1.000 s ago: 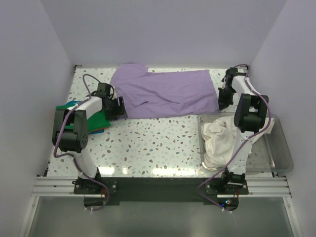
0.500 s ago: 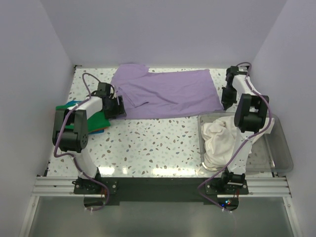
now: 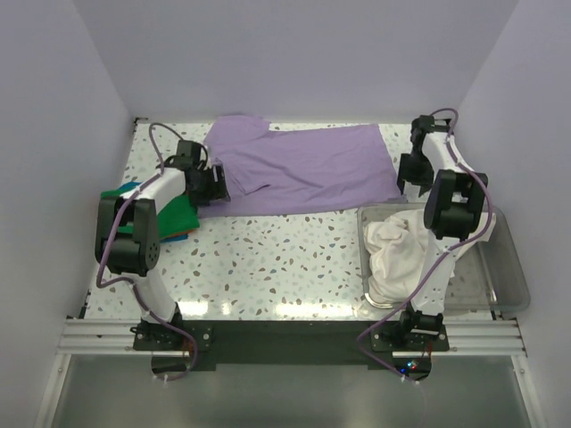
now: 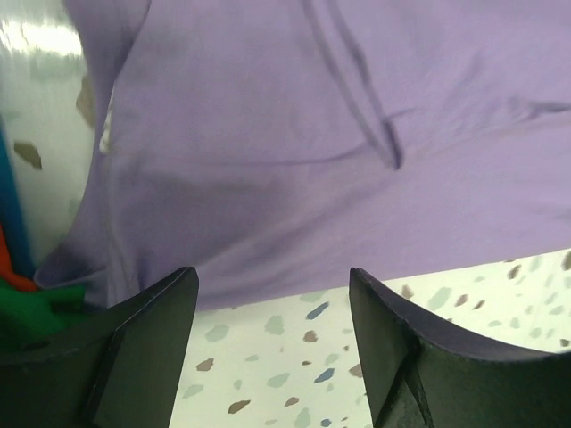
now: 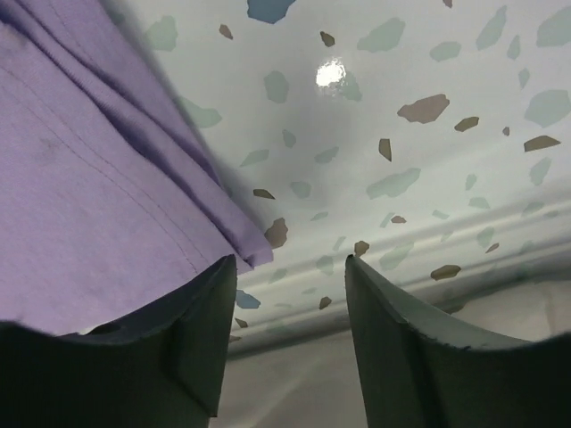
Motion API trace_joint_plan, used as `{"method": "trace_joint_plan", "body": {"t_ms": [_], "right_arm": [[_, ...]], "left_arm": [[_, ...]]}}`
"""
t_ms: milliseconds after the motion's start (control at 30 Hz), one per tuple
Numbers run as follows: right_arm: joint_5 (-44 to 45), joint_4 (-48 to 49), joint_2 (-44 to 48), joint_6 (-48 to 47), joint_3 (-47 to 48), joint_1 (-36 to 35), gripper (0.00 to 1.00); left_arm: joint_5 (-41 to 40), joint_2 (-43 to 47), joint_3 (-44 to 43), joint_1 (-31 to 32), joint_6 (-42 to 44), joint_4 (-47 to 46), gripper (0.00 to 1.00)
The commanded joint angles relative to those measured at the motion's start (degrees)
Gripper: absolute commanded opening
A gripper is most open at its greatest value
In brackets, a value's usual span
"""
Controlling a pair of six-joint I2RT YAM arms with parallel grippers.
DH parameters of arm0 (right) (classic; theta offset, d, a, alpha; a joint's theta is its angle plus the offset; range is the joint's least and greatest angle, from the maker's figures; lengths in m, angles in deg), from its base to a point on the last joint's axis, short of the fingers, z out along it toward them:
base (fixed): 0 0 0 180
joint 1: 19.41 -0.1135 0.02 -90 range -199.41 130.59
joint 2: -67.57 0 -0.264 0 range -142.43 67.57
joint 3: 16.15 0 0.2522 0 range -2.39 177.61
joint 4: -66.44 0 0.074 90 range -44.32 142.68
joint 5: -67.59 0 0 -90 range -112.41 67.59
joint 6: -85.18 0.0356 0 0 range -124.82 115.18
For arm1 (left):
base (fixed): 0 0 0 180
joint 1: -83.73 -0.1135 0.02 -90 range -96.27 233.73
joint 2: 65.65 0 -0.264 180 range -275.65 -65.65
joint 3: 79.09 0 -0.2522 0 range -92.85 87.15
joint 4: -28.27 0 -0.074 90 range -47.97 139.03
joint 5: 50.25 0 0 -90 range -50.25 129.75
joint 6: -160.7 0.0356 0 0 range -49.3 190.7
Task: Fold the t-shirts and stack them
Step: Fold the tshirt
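Observation:
The lavender t-shirt point(image 3: 303, 169) lies spread flat along the back of the table. My left gripper point(image 3: 217, 185) hovers open at its left hem point(image 4: 312, 134), with only bare table between the fingers. My right gripper point(image 3: 412, 175) stands open just off the shirt's right corner point(image 5: 89, 196), holding nothing. A folded green t-shirt point(image 3: 183, 214) lies by the left arm, with blue and orange edges under it. The cream t-shirt point(image 3: 397, 250) sits crumpled in the bin.
A clear plastic bin point(image 3: 508, 267) stands at the right front, beside the right arm. The side walls close in on both sides. Speckled table point(image 3: 285, 259) lies in front of the lavender shirt. The green pile point(image 4: 36, 312) shows at the left wrist view's lower left.
My right gripper has opened and let go of the lavender shirt's right corner, after drawing it a little to the right. My left gripper has shifted slightly toward the back.

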Motion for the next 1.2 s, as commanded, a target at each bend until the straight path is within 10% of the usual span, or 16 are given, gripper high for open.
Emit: {"method": "trace_joint_plan", "body": {"t_ms": [0, 367, 1167], "right_arm": [[-2.7, -1.7, 3.8, 0.0, 2.8, 0.4, 0.63], [-16.5, 13.0, 11.1, 10.2, -5.1, 0.3, 0.71], [-11.1, 19.1, -5.3, 8.8, 10.2, -3.4, 0.37]], "left_arm": [[2.9, 2.8, -7.2, 0.8, -0.1, 0.3, 0.74], [3.6, -2.4, -8.5, 0.7, 3.6, 2.9, 0.74], [7.4, -1.6, -5.7, 0.8, -3.1, -4.8, 0.75]]}}
